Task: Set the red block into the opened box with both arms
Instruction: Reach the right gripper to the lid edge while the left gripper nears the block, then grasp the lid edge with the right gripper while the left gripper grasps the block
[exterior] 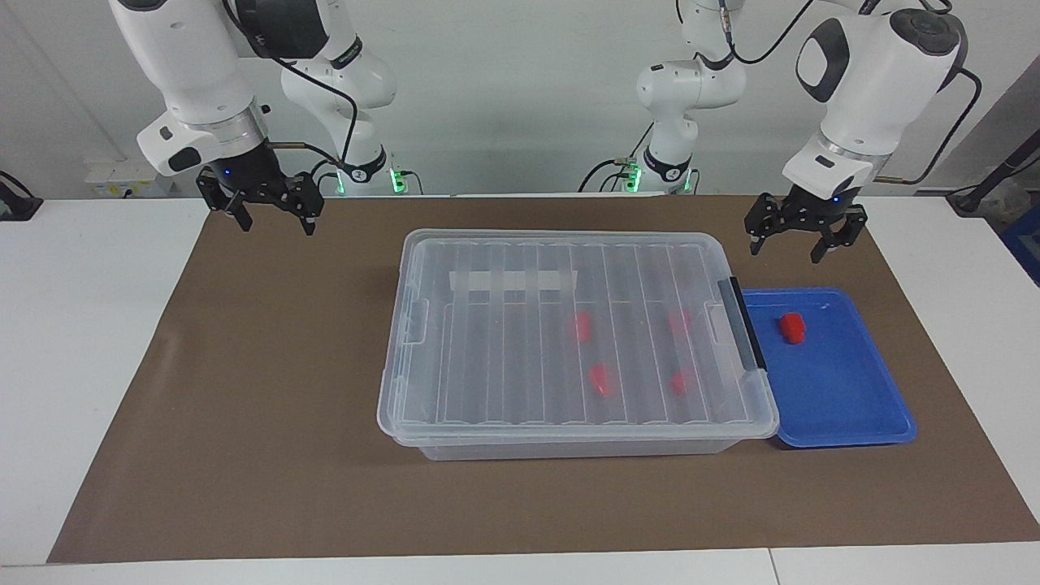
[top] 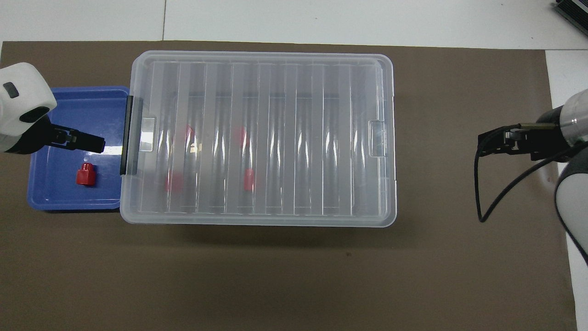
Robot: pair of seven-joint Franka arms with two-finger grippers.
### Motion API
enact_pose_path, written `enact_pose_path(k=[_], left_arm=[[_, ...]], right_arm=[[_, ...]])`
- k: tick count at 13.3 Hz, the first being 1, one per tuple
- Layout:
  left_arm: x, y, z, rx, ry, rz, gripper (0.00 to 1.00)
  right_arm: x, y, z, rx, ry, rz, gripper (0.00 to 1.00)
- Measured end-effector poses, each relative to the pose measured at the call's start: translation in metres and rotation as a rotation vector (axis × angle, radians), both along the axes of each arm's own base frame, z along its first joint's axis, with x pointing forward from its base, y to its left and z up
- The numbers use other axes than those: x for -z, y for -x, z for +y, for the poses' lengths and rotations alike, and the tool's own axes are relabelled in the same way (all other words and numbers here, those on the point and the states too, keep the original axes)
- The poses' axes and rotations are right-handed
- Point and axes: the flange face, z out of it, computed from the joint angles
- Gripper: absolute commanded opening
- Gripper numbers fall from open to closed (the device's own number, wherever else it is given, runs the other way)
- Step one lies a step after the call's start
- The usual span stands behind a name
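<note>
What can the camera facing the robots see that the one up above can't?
Only the facing view shows the arms' bases, both open grippers whole, left and right, and the wide strip of glare on the lid.
Both views show the table's bare edge farthest from the robots.
Both show the shut box, four red blocks inside, and the red block in the blue tray.
</note>
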Motion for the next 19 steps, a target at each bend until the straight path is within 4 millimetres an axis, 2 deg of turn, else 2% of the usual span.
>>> enact_pose_path(k=[8,10,13,16,18,19], left_arm=[[0.004,0.004,0.0,0.0,-0.004,0.041,1.0],[0.005,0.006,0.0,0.001,-0.005,0.053,1.0],[-0.002,0.009,0.003,-0.051,-0.003,0.047,1.0],[-0.003,0.007,0.022,-0.113,0.001,0.036,1.0],[0.01,-0.002,0.044,-0.138,0.003,0.025,1.0],[0.026,-0.011,0.061,-0.132,0.004,0.021,1.0]], right_arm=[[0.004,-0.001,0.003,0.01,-0.002,-0.025,1.0],[0.018,-0.007,0.012,0.022,-0.008,-0.065,1.0],[0.057,-0.013,0.045,0.024,-0.018,-0.086,1.0],[0.089,-0.015,0.086,-0.002,-0.03,-0.1,1.0],[0.109,-0.012,0.106,0.006,-0.038,-0.109,1.0],[0.118,-0.009,0.116,0.008,-0.04,-0.105,1.0]])
